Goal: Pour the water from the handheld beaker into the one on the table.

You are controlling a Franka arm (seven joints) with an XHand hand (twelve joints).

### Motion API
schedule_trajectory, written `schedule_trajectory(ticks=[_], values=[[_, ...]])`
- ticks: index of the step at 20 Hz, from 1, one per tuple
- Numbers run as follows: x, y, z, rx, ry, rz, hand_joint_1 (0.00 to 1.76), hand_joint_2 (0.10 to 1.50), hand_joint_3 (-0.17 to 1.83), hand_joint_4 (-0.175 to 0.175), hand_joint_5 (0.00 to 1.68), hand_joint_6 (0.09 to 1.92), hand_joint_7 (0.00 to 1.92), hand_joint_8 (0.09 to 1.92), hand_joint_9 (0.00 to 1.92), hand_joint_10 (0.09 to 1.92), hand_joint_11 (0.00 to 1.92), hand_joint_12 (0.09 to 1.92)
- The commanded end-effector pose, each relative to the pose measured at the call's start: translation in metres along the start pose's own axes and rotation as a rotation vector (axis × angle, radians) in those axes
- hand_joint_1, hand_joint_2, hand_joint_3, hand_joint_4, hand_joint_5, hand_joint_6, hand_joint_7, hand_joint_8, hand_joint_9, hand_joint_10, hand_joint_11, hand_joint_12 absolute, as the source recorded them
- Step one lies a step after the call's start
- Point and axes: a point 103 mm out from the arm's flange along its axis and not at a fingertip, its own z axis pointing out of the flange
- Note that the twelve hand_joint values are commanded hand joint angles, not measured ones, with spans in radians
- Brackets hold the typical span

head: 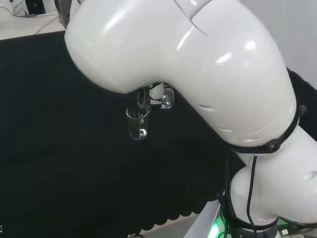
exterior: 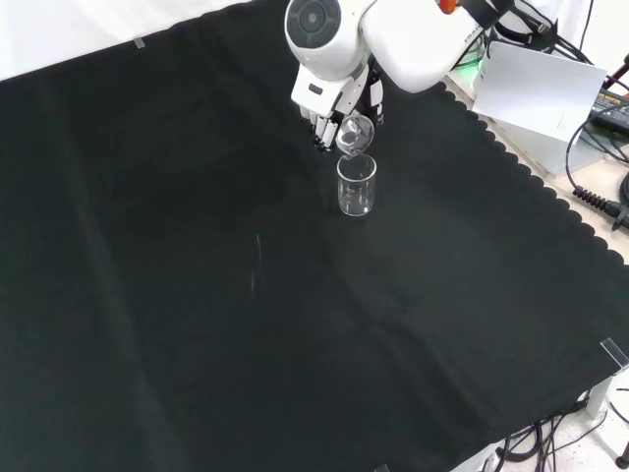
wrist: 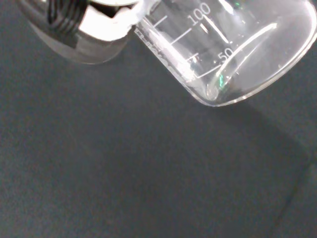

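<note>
A clear glass beaker (exterior: 357, 185) stands upright on the black cloth; in the head view the same table beaker (head: 137, 124) sits just below the arm's big link. The hand (exterior: 329, 116) comes in from the top of the front view with its fingers curled round a second clear beaker (exterior: 355, 133), tipped over so its mouth hangs just above the standing one's rim. In the head view the held beaker (head: 167, 99) and a bit of the hand (head: 156, 91) peek out under the link. The wrist view shows the held beaker (wrist: 233, 49) close up, strongly tilted, with graduation marks.
The black cloth (exterior: 197, 295) spreads wide to the left and front of the beakers in the front view. Its scalloped edge (exterior: 531, 182) runs along the right, with a white box (exterior: 536, 93) and cables beyond it.
</note>
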Motion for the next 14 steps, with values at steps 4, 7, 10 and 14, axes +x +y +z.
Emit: schedule_trajectory(ticks=[4, 7, 10, 14], values=[[0.005, 0.0021, -0.0049, 0.049, -0.09, 0.012, 1.29, 1.11, -0.17, -0.127, 1.02, 0.92, 1.3, 0.67, 1.44, 0.91, 1.21, 1.04], [0.0061, 0.0025, -0.0062, 0.065, -0.106, 0.013, 1.29, 1.11, -0.17, -0.129, 1.02, 0.93, 1.3, 0.67, 1.44, 0.91, 1.21, 1.04], [0.0063, 0.0025, -0.007, 0.078, -0.108, 0.023, 1.29, 1.11, -0.17, -0.13, 1.02, 0.93, 1.3, 0.67, 1.44, 0.91, 1.2, 1.04], [0.0072, 0.0022, -0.0085, 0.093, -0.122, 0.039, 1.29, 1.11, -0.17, -0.13, 1.02, 0.93, 1.3, 0.67, 1.43, 0.91, 1.2, 1.04]])
